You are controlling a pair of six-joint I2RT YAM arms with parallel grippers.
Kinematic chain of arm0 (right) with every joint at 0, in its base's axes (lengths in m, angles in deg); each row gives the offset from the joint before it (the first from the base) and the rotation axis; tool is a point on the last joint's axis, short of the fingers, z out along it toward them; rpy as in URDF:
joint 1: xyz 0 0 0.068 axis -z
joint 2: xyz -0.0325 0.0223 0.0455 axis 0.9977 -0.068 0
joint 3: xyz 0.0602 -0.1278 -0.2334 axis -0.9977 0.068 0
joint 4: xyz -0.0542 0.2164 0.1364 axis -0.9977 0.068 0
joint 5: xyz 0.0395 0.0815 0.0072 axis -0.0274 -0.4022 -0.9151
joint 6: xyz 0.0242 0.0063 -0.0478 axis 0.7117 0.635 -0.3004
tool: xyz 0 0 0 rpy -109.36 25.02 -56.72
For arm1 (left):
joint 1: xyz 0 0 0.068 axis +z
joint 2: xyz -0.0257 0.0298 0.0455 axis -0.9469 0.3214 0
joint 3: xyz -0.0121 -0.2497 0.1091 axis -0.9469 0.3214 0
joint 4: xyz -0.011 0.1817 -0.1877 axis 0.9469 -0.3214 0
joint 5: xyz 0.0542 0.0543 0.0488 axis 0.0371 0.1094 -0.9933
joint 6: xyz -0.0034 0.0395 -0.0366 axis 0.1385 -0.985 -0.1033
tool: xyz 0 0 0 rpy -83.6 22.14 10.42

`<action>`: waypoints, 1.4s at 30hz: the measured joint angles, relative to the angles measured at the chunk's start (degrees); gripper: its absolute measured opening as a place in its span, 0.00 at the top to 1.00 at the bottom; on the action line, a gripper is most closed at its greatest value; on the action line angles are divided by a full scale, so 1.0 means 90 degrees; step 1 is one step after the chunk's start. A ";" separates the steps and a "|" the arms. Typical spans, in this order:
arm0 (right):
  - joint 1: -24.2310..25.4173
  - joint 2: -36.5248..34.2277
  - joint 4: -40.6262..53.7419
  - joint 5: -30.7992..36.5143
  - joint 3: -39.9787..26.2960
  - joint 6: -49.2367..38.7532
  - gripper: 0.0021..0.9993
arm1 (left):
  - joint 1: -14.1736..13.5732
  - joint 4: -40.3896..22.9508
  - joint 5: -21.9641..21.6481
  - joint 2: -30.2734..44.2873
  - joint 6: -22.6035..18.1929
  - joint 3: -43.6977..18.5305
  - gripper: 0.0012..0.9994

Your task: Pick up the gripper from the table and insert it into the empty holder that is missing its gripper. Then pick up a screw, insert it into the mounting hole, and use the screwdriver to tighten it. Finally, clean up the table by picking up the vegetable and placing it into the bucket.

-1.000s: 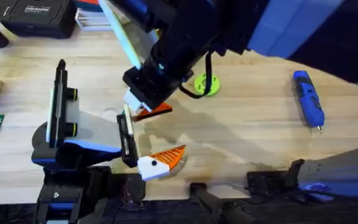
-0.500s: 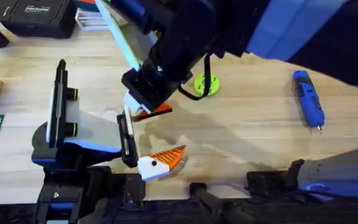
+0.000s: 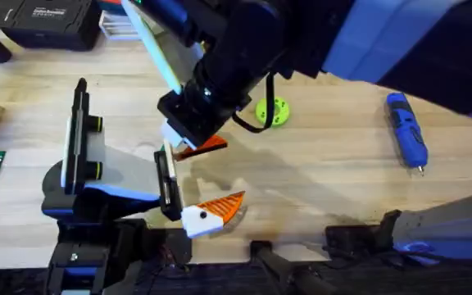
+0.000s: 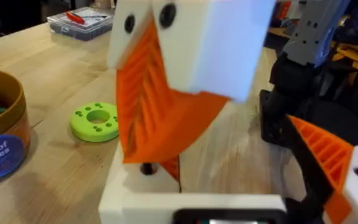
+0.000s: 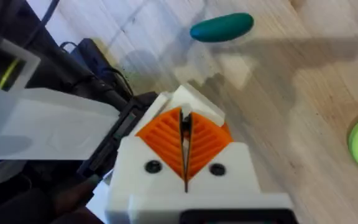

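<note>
just below the right arm's jaws point(image 5: 185, 146), pads pressed nearly together on a white part, sits the holder point(image 3: 166, 176). left jaws point(image 4: 229, 124) empty, agape. screwdriver point(image 3: 406, 131) well right, long axis near-far.

Even, bright indoor light, soft shadows

A broad soft shadow is cast across the counter point(image 3: 326, 176) under the large, blurred dark arm point(image 3: 244, 49); the near white-orange fingers point(image 4: 166, 93) are rendered out of focus.
</note>
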 joint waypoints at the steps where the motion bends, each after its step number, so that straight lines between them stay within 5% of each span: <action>1: -0.0009 0.0000 -0.0002 0.0018 0.0000 0.0000 1.00 | 0.0000 0.0000 0.0001 0.0000 0.0001 0.0000 0.01; 25: -0.0124 -0.0096 0.0296 0.0363 -0.0148 0.0000 0.99 | 0.0000 0.0000 0.0003 0.0000 -0.0043 0.0000 0.01; 27: -0.0134 -0.0096 0.0299 0.0371 -0.0148 0.0010 0.84 | 0.0000 0.0002 0.0002 0.0000 -0.0048 0.0000 0.01; 31: -0.0134 -0.0096 0.0301 0.0372 -0.0168 0.0012 0.69 | 0.0000 0.0002 0.0001 0.0000 -0.0050 0.0000 0.01; 35: -0.0104 -0.0095 0.0313 0.0425 -0.0197 0.0043 0.11 | 0.0000 0.0000 0.0003 0.0000 -0.0048 0.0000 0.01; 36: -0.0072 -0.0087 0.0340 0.0453 -0.0197 0.0019 0.03 | 0.0000 0.0002 -0.0002 -0.0001 -0.0051 0.0000 0.01; 42: 0.0140 0.0015 0.0336 0.0465 -0.0197 0.0022 0.01 | 0.0000 0.0000 0.0008 0.0000 -0.0057 0.0000 0.01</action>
